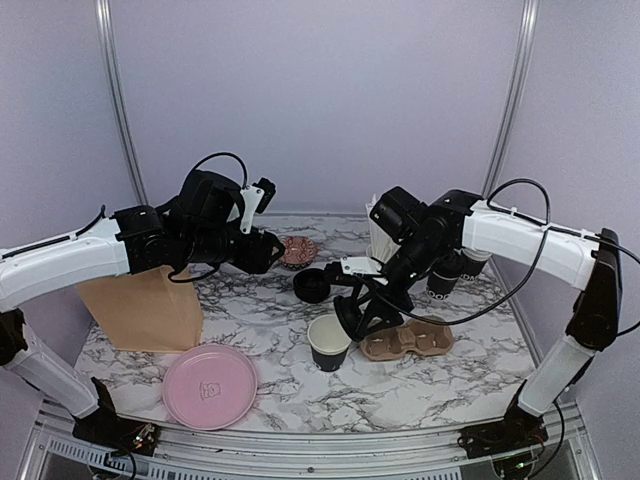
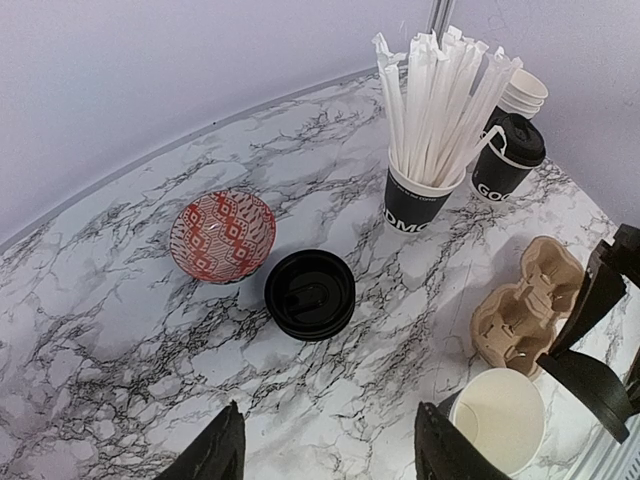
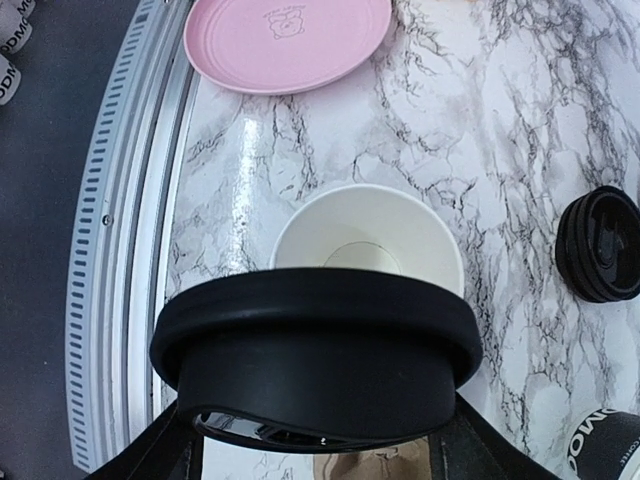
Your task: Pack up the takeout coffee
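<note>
Open cup (image 1: 329,342), top view: carrier (image 1: 405,340) just beside at 3 o'clock, right gripper (image 1: 352,315) with held lid (image 3: 315,360) at 2, loose lid (image 1: 312,286) at 12, bag (image 1: 140,305) at 10, plate (image 1: 210,373) at 8; bare table (image 1: 330,400) at 6.

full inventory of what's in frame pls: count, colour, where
open cup: 1, black, cream inside, front centre
loose lid: 1, black, mid-table
held lid: 1, black, by open cup, not on it
lidded cup: 1, black, back right
straw cup: 1, black, back right, holds white straws
cup stack: white, count unclear, behind lidded cup
carrier: 1, brown, two-hole, right of open cup
bowl: 1, red-patterned, back centre
plate: 1, pink, front left
bag: 1, brown, left
table: 1, white-grey marble
left hand: open, over table near loose lid
right hand: shut on held lid
</note>
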`<state>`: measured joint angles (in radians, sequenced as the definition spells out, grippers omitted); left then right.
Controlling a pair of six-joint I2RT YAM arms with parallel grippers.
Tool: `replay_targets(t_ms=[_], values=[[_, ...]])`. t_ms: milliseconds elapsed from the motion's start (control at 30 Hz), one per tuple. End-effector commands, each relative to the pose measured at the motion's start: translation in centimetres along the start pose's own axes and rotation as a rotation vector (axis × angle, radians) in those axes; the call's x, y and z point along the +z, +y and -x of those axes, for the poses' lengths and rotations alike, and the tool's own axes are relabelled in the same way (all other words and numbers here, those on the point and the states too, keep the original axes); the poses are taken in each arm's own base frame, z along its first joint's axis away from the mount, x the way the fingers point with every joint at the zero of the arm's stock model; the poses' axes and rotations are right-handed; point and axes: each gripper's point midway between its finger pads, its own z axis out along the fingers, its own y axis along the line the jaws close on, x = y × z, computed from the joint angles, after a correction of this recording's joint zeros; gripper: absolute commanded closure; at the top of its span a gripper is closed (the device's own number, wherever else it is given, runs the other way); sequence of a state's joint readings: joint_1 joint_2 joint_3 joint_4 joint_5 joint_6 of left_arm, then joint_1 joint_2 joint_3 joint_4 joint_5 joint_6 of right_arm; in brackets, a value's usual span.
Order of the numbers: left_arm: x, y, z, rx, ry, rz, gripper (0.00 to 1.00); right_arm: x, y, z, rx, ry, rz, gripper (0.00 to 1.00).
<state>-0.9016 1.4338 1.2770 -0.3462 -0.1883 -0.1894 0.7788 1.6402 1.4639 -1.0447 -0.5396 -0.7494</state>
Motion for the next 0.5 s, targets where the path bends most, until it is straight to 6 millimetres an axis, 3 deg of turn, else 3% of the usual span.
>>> replay_targets(t_ms=[0,467], values=[[-0.5,0.5,-0.7,-0.014,0.015,0.018,0.42,0.2,-0.6,0.3,-0.043,0.067,-0.043,0.36],[-0.2,0.9,-2.0,-0.015,0.040,0.034,0.42,1.5,-1.8,1.2,-0.047,0.095,-0.054,0.36]])
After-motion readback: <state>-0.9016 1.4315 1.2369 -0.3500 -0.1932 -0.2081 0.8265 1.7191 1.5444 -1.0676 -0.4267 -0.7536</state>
